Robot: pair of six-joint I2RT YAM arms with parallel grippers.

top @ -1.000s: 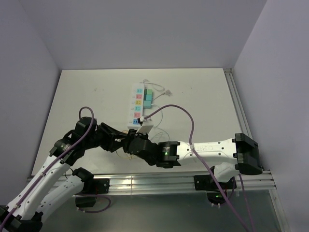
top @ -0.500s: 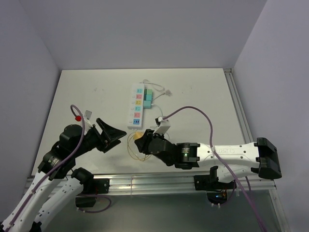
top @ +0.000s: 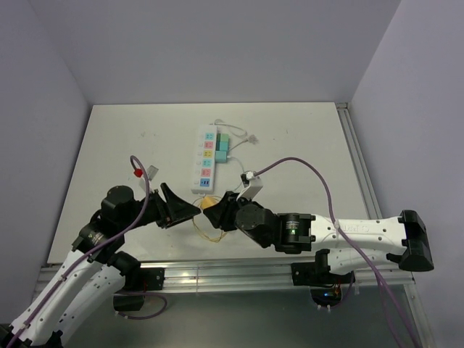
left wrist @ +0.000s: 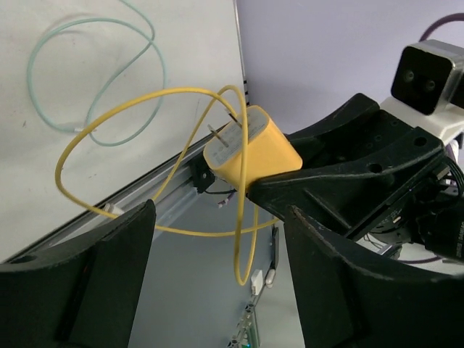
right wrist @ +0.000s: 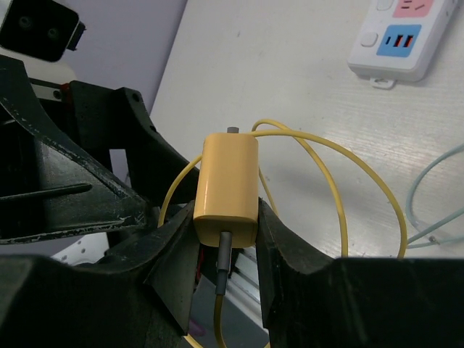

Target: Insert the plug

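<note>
As the top camera sees it: the white power strip [top: 206,159] lies lengthwise on the bench [top: 304,138], with teal adapters [top: 225,146] along its right side. The yellow plug [top: 211,204] sits just off the strip's near end, in no socket, pinched by the right gripper [top: 217,208]. The left gripper [top: 190,211] is spread wide and empty, on the plug's left, near that same end of the strip. A yellow cable [top: 205,230] loops nearer the arms than the strip.
As the left wrist sees it: the left gripper [left wrist: 217,215] gapes wide around nothing. Beyond it the plug [left wrist: 254,156] is clamped between black fingers [left wrist: 348,170], its metal prongs [left wrist: 217,131] bare. The yellow cable [left wrist: 109,127] and a teal cable [left wrist: 94,80] curl over the bench.
As the right wrist sees it: the right gripper [right wrist: 226,221] is narrowed onto the plug [right wrist: 226,185], which is apart from the strip [right wrist: 406,36] at upper right.
</note>
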